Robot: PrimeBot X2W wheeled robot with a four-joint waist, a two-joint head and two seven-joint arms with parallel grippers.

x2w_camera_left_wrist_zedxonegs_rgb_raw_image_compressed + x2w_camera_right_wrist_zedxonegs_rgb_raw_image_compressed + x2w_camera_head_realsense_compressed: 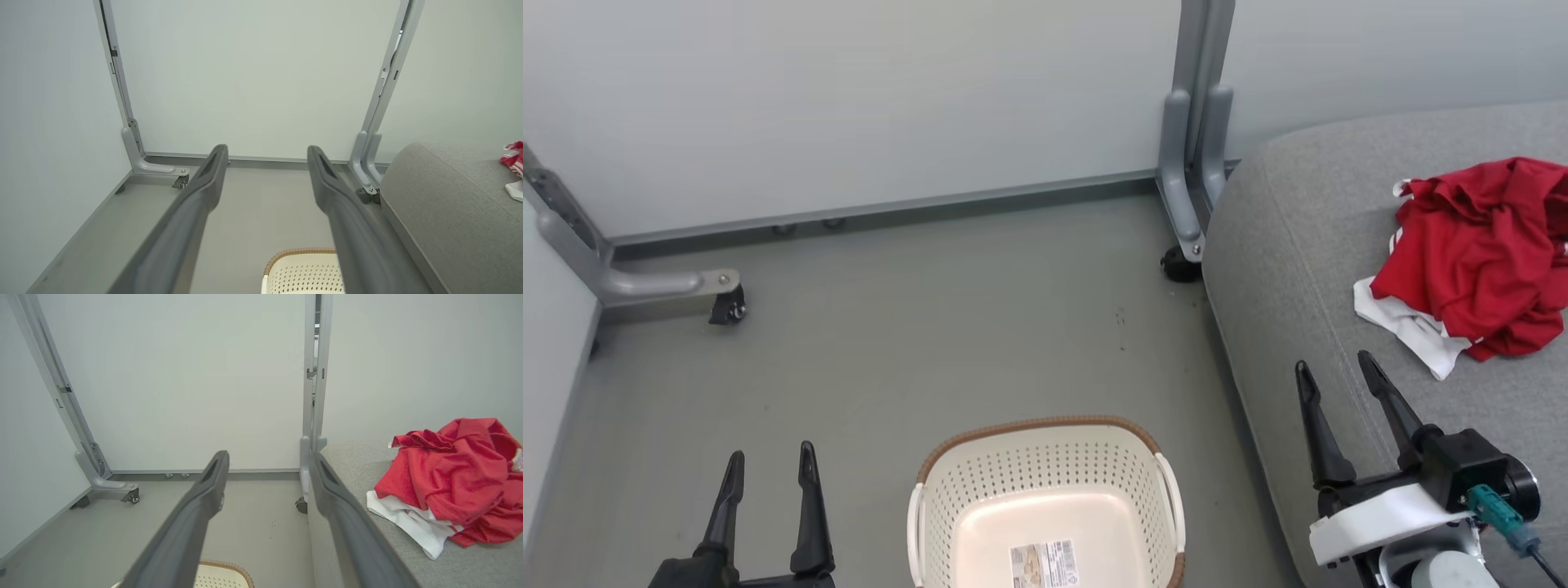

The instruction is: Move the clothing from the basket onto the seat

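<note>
A crumpled heap of red clothing (1482,257) with white panels lies on the grey seat (1307,269) at the right, also seen as the clothing (449,479) on the seat (441,567) in the right wrist view. The cream basket (1045,498) stands on the floor at bottom centre, with nothing inside but the label on its bottom. My right gripper (1335,371) hangs open over the seat's front left part, short of the clothing. Left of the basket, my left gripper (770,464) is open with nothing between its fingers. In the left wrist view the basket's rim (302,253) and the seat (449,212) show.
Pale partition walls stand behind and to the left on grey metal feet with castors (727,309) (1180,265). The grey floor (931,343) stretches between the walls, the basket and the seat.
</note>
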